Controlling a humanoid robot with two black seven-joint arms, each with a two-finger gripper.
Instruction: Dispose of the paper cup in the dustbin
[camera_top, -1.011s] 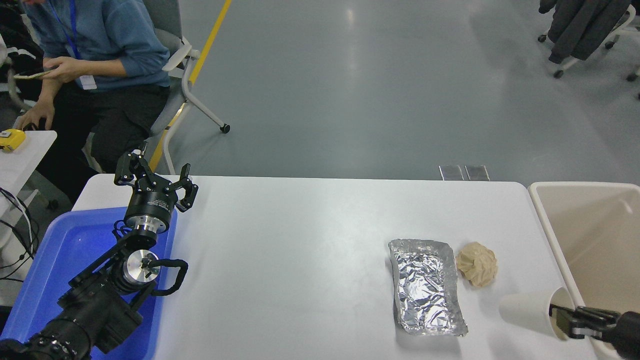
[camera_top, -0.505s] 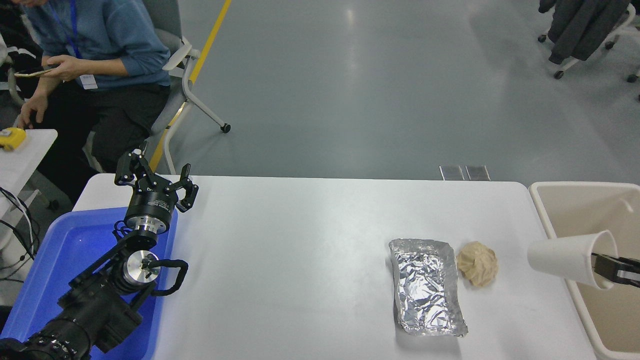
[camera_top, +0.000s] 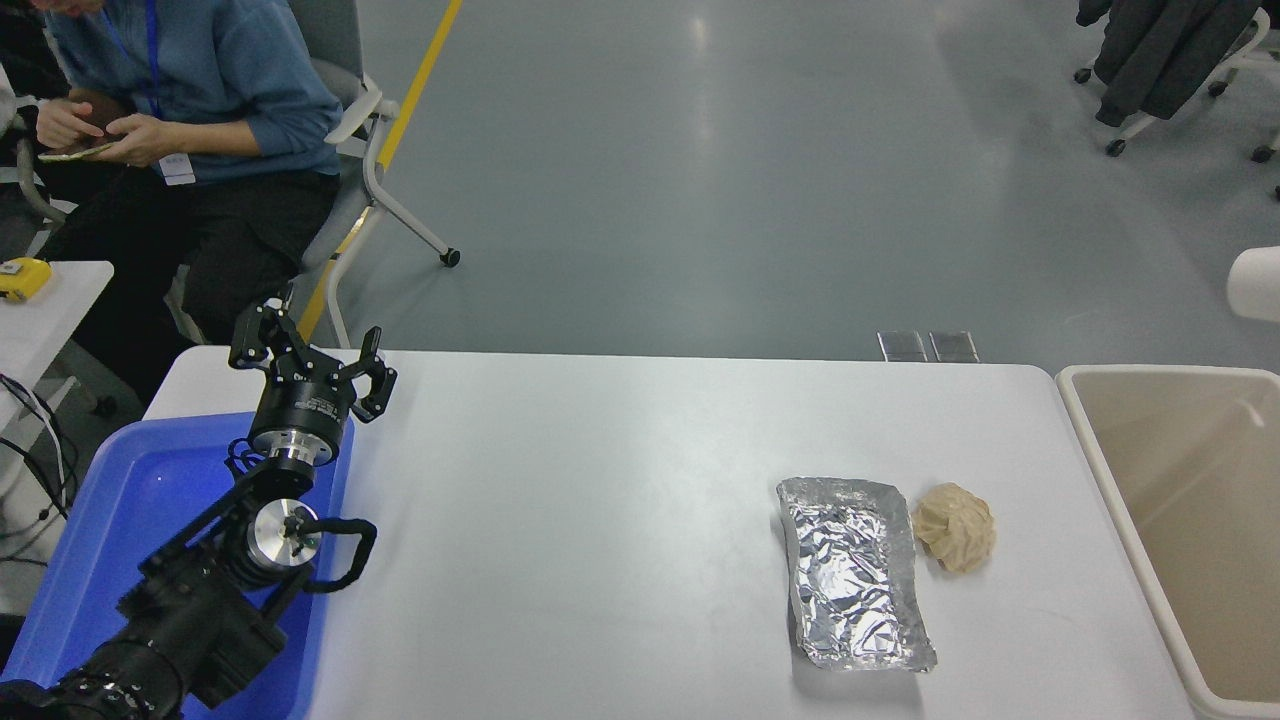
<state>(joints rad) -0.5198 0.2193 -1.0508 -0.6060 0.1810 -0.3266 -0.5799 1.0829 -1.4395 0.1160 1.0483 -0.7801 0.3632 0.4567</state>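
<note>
The white paper cup (camera_top: 1256, 283) shows only as its closed end at the right edge of the head view, held high in the air above the beige dustbin (camera_top: 1088, 440). Whatever holds it is outside the picture: my right gripper and arm are out of view. The dustbin stands off the table's right end and looks empty where it shows. My left gripper (camera_top: 305, 352) is parked open at the table's far left, above the blue tray.
A crinkled silver foil tray (camera_top: 855, 572) and a crumpled tan paper ball (camera_top: 955, 528) lie on the white table (camera_top: 600, 500) right of centre. A blue plastic tray (camera_top: 130, 500) sits at the left under my left arm. A person (camera_top: 190, 100) sits at the far left.
The cup has gone from being held low at the table's right edge up and to the right, over the dustbin. My right gripper has left the picture. The person's hands have moved together.
</note>
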